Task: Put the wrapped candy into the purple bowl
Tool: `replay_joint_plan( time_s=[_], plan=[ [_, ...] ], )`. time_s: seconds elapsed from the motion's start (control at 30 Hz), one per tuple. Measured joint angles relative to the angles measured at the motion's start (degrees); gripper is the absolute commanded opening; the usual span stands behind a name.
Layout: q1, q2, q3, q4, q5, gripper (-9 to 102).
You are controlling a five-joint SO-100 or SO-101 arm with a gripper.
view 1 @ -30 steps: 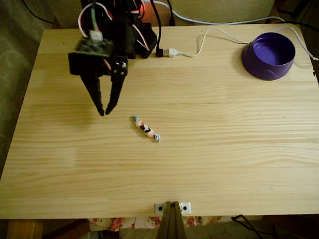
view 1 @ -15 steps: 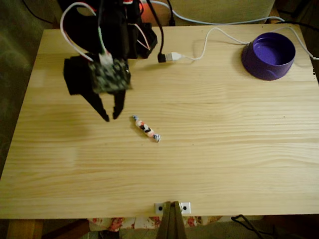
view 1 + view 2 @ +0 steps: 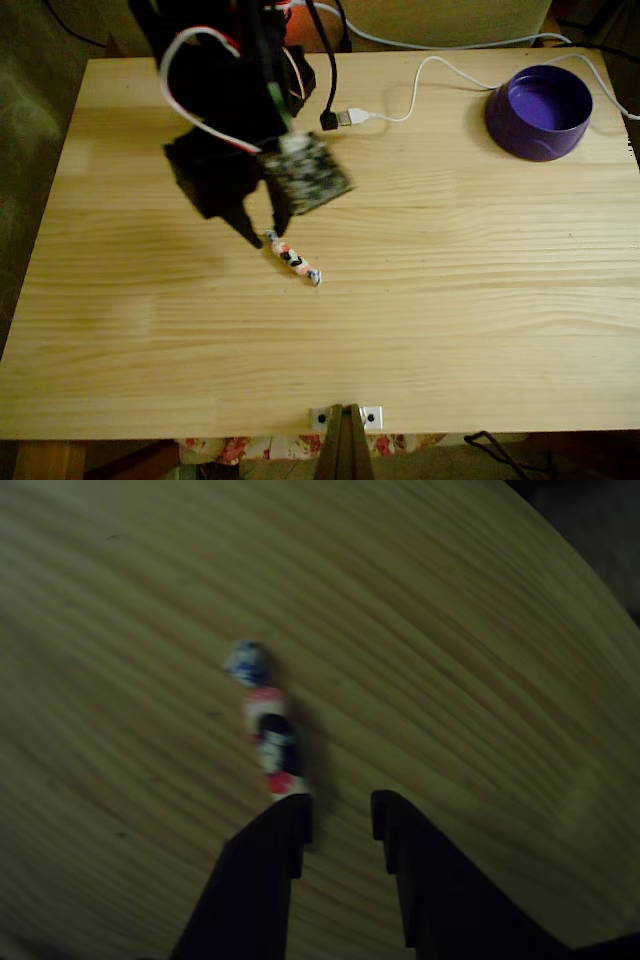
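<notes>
Hand (image 3: 340, 815), fingers spread, covers one end (blurred) of wrapped candy (image 3: 268, 730).

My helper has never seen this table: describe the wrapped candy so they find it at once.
On the pale wooden table, look near the middle, just below the black gripper. The wrapped candy lies there diagonally: a tiny white stick with pink-red and dark marks and twisted ends, far smaller than the purple bowl.

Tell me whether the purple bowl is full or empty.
Empty: the round purple plastic bowl shows only bare purple floor; the white-wrapped candy lies on the table.
</notes>
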Motion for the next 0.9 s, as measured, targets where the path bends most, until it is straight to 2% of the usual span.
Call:
replay_joint_plan(
  time_s=[0.17, 0.9],
  plan=[
    [-2.29, -3.34, 0.09, -1.67, -3.16, 17],
    [0.26, -16.70, 0.09, -8.09, -6.24, 19]
  ],
)
